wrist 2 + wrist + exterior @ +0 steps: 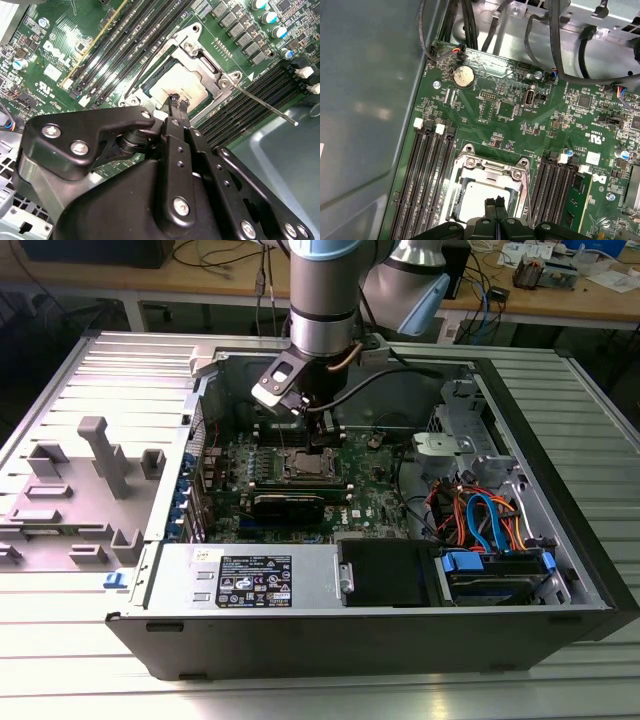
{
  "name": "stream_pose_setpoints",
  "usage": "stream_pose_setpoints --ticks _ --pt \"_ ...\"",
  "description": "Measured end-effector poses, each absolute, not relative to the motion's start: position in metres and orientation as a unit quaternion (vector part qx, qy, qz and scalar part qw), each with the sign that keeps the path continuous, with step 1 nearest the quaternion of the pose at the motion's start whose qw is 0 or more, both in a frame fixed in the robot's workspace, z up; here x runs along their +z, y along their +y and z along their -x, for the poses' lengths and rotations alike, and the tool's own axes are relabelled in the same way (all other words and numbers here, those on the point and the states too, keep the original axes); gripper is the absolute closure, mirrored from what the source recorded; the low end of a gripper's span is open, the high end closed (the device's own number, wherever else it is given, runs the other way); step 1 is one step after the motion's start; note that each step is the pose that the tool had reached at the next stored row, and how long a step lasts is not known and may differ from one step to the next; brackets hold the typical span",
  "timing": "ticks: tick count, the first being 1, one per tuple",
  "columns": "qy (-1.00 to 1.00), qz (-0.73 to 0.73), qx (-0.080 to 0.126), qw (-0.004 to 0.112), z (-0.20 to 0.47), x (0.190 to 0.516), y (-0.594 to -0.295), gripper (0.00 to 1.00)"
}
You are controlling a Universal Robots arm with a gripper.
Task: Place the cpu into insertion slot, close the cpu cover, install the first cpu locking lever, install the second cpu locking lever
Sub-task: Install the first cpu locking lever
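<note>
Gripper (176,101) position: directly over the socket area of the green circuit board (490,115), at the far middle of the open computer case (400,630) in the exterior view. Its fingers are clenched together with nothing visible between them, and the tips rest on or just above the cpu (477,195); actual contact cannot be confirmed. The cpu lies flat inside the insertion slot (456,200), between the two banks of memory slots (425,175), so the placing step is judged complete. The cpu cover (492,167) appears to lie down around the chip, with the metal top showing through its window, so the closing step looks done or nearly so. A thin steel locking lever (265,105) stands clear of the frame, with its free end out over the memory slots, and is judged unlatched. A darker rod (147,75) on the opposite side of the socket also appears raised, though its latch point cannot be made out. Both lever steps are therefore judged not yet done.
</note>
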State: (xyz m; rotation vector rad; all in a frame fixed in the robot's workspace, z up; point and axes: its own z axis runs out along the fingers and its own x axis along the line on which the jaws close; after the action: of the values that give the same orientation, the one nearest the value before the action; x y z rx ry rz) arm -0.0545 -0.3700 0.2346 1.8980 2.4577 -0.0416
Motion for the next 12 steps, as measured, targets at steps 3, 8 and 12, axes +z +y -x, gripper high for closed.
stream_pose_setpoints --ticks 3,8,12 --pt "0.792 -0.611 -0.014 0.018 0.055 0.236 -0.37 0.89" --pt "0.794 -0.608 -0.013 0.018 0.054 0.249 -0.37 0.89" --pt "0.8 -0.599 -0.013 0.018 0.054 0.254 -0.37 0.89"
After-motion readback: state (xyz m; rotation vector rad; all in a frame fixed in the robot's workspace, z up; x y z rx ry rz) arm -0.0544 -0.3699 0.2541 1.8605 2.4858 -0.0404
